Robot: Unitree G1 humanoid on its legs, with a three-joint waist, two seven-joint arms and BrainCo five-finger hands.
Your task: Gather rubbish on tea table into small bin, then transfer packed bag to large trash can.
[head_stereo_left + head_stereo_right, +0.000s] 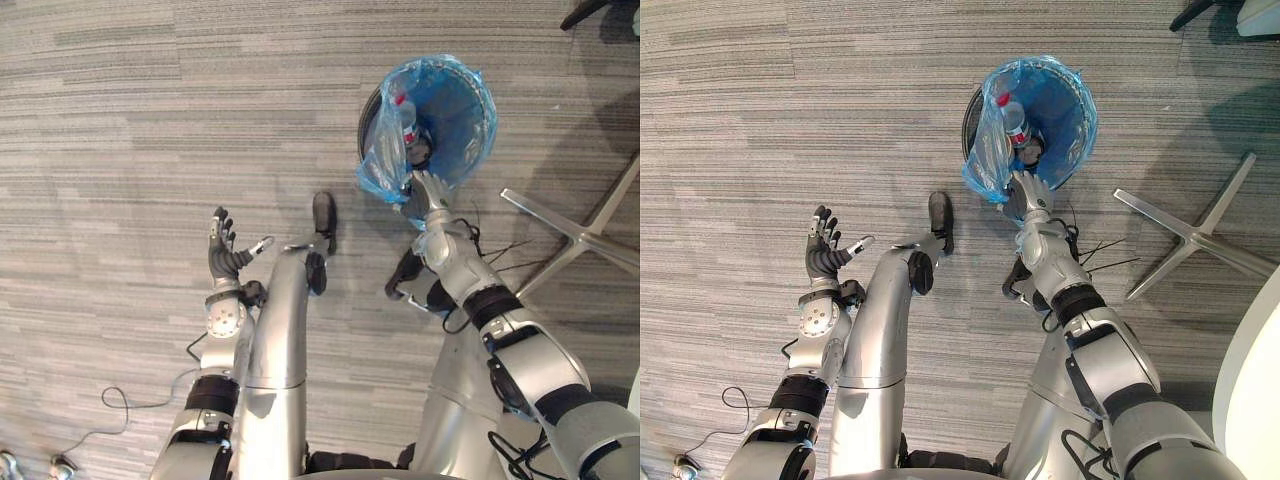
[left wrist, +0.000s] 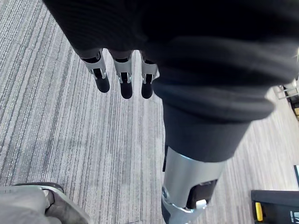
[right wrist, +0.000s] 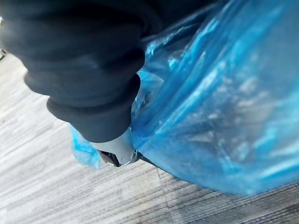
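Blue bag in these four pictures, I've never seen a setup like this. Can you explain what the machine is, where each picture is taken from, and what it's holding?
This is a two-legged humanoid robot with silver arms and fingered hands. The two wide pictures come from cameras in its head, looking down at a grey striped carpet. The two close-ups come from cameras on its wrists. On the floor stands a small dark bin lined with the blue bag, with a clear bottle inside. The right hand is at the bag's near rim, and its wrist camera shows blue plastic close against it; the hand grips the bag. The left hand hangs open over the carpet, holding nothing. A silver table base stands to the right of the bin.
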